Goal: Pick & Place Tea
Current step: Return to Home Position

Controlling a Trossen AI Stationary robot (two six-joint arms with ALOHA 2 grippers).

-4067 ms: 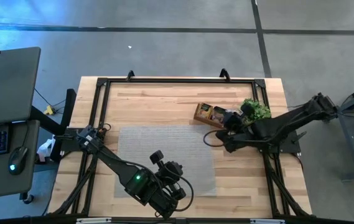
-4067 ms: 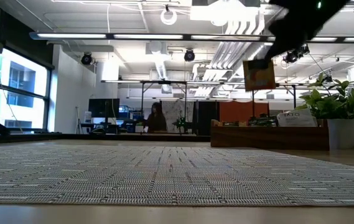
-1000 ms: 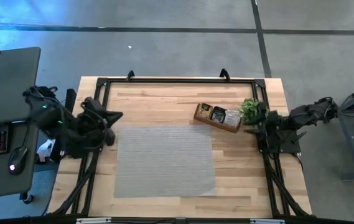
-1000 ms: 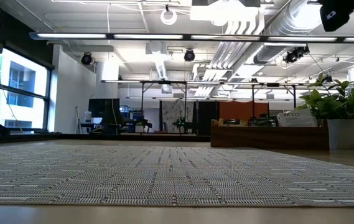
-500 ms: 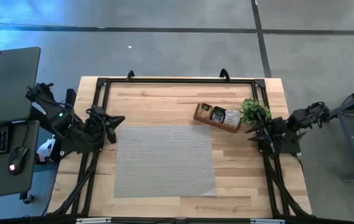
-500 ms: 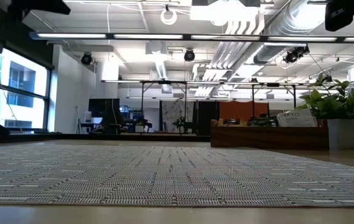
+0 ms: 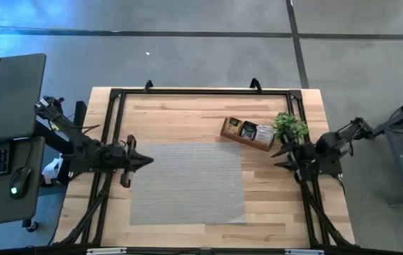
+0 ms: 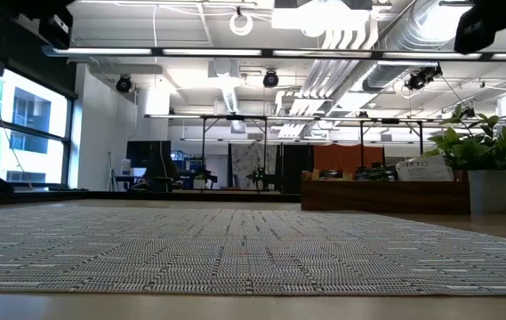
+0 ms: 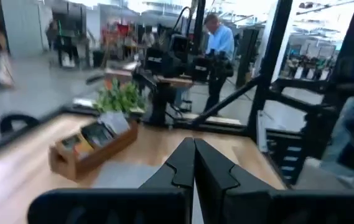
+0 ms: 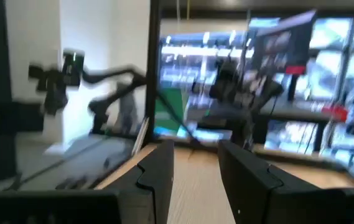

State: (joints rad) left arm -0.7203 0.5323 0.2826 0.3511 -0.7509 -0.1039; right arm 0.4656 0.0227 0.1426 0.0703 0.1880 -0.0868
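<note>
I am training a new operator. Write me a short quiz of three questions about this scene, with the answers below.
1. Fill in: the left gripper is shut; the right gripper is ____.
2. True or false: the plant stands beside one end of the wooden tray.
3. Choose: the tea sachets lie A) in the wooden tray, B) under the plant, C) in the right gripper.

Key: 1 open; 2 true; 3 A.

Grey woven mat (image 7: 187,183), brown tray (image 9: 96,158), orange and black sachets (image 9: 91,136).
</note>
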